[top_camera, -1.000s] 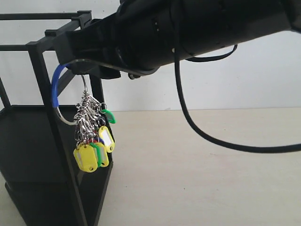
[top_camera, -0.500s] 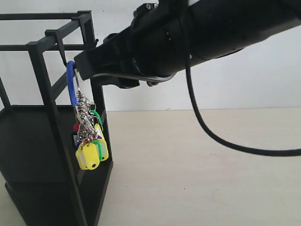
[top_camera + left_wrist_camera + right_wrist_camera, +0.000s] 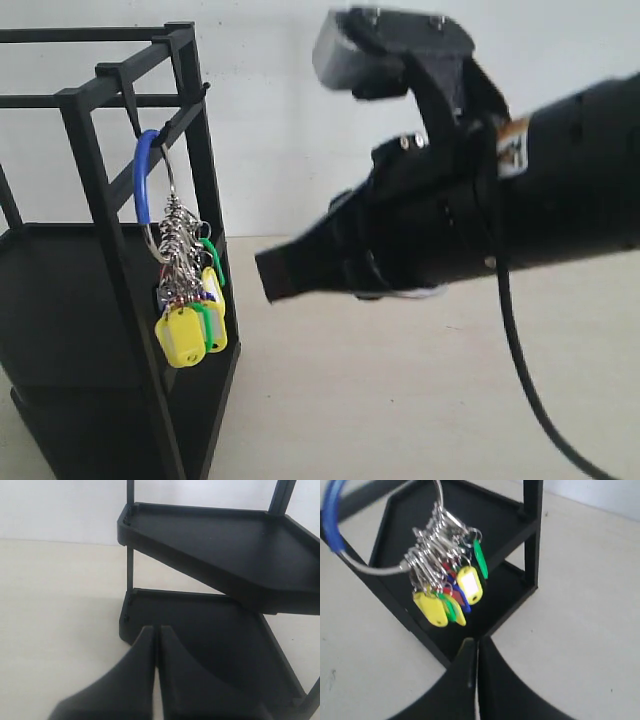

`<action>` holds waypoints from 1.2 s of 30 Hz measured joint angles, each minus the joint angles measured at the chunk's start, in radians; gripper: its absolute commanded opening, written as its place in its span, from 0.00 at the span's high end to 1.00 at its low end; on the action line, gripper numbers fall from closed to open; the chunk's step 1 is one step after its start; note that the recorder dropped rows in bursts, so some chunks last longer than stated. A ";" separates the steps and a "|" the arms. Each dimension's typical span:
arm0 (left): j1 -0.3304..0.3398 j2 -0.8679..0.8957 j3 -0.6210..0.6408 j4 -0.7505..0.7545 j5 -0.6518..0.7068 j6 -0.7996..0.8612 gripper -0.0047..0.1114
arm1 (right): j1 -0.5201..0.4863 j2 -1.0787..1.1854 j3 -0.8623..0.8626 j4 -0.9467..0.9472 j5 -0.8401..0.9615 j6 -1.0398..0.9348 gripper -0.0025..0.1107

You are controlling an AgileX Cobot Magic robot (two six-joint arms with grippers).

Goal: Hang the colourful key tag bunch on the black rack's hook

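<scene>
The colourful key tag bunch (image 3: pixel 185 300) hangs by its big ring with the blue sleeve (image 3: pixel 143 190) from the small hook (image 3: pixel 130 105) on the black rack's (image 3: pixel 85 160) top bar. Its yellow and green tags dangle beside the rack's front post. My right gripper (image 3: pixel 268 280) is shut and empty, right of the bunch and apart from it. The right wrist view shows the bunch (image 3: pixel 445 580) beyond the shut right gripper (image 3: pixel 477 642), with rack shelves (image 3: pixel 500 520) behind. My left gripper (image 3: pixel 157 630) is shut and empty, pointing at the rack's lower shelf (image 3: pixel 210 645).
The rack stands on a pale tabletop (image 3: pixel 400 400) against a white wall. The right arm's thick black body and its cable (image 3: pixel 520 360) fill the right half of the exterior view. An upper shelf (image 3: pixel 225 545) shows in the left wrist view.
The right gripper has let go of the ring and drawn back right and downward. The bunch now hangs from the hook on its own, turned edge-on.
</scene>
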 measured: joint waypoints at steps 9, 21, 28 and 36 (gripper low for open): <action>0.000 0.000 0.000 0.000 0.000 0.000 0.92 | 0.000 0.000 0.121 0.000 -0.023 0.013 0.98; 0.000 0.000 0.000 0.000 0.000 0.000 0.92 | 0.000 -0.040 0.121 -0.064 -0.054 -0.151 0.98; 0.000 0.000 0.000 0.000 0.000 0.000 0.92 | -0.002 -0.193 0.121 -0.082 -0.124 -0.167 0.98; 0.000 0.000 0.000 0.000 0.000 0.000 0.92 | -0.210 -0.428 0.207 0.004 -0.164 -0.087 0.98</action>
